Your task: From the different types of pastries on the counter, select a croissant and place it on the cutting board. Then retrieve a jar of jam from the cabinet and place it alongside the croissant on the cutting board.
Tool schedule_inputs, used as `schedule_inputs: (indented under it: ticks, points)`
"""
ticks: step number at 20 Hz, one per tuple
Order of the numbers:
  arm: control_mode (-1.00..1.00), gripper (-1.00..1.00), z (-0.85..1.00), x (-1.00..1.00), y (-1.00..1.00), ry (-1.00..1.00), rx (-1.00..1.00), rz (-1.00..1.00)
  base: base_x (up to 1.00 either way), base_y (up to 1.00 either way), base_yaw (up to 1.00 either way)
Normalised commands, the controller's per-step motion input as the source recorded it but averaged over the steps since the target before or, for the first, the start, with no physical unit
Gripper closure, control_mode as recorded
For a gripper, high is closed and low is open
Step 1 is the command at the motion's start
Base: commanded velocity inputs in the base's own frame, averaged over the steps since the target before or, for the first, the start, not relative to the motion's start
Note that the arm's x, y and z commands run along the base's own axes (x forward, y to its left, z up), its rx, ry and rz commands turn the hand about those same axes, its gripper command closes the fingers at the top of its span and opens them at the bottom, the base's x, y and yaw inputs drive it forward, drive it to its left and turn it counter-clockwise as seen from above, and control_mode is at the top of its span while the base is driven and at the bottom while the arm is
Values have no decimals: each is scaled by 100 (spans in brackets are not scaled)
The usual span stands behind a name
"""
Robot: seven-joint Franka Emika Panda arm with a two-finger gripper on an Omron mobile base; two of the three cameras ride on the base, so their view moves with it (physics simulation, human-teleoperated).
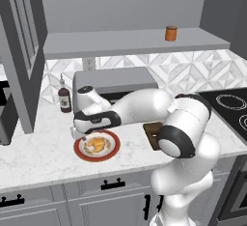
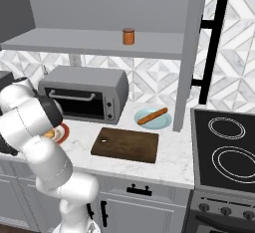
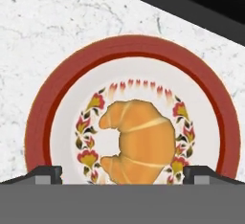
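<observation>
A grey kitchen with patterned wall tiles runs along a marbled white bench [image 1: 38, 155], a toaster oven [image 2: 84, 95] at the back and a stove [image 2: 229, 152] at one end. The gripper [image 3: 122, 173] hangs low over a red-rimmed plate [image 3: 48, 103], its two fingertips [image 3: 45, 174] spread wide with nothing between them. The croissant [image 3: 139, 141] lies directly below it, in the middle of the plate, centred in the gap between the tips and not touched as far as the hand view shows.

The cutting board [image 2: 127, 145] lies bare on the bench, off to the side of the gripper toward the stove, a short way from the plate. Further that way, a long stick-shaped pastry [image 2: 152, 116] rests on a pale blue plate [image 2: 164, 121]. The jar of jam [image 1: 171, 33] stands on the shelf [image 1: 120, 44] of the cabinet, well above the gripper and off toward the stove.

By my reading, nothing is finished yet: the arm is lined up for the first pick. Left to do: grasp the croissant, carry it to the board, then fetch the jar and set it beside the croissant.
</observation>
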Motion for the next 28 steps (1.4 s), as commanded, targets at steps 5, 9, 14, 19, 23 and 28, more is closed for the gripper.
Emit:
schedule_inputs:
  ticks: [5, 9, 14, 19, 23, 28]
  points:
    - [-100, -100, -25, 2, 0, 0, 0, 2, 0, 0, 0]
    - [-100, -100, -5, 0, -14, -1, 0, 3, 0, 0, 0]
    - [-100, -100, -8, 0, -23, -3, -1, 5, 0, 0, 0]
    - [-100, -100, -38, 0, -13, 0, -1, 6, 0, 0, 0]
    - [-100, -100, -40, 7, -1, -3, 0, 5, 0, 0, 0]
    - [-100, -100, -28, 12, 0, -5, 0, 2, 0, 0, 0]
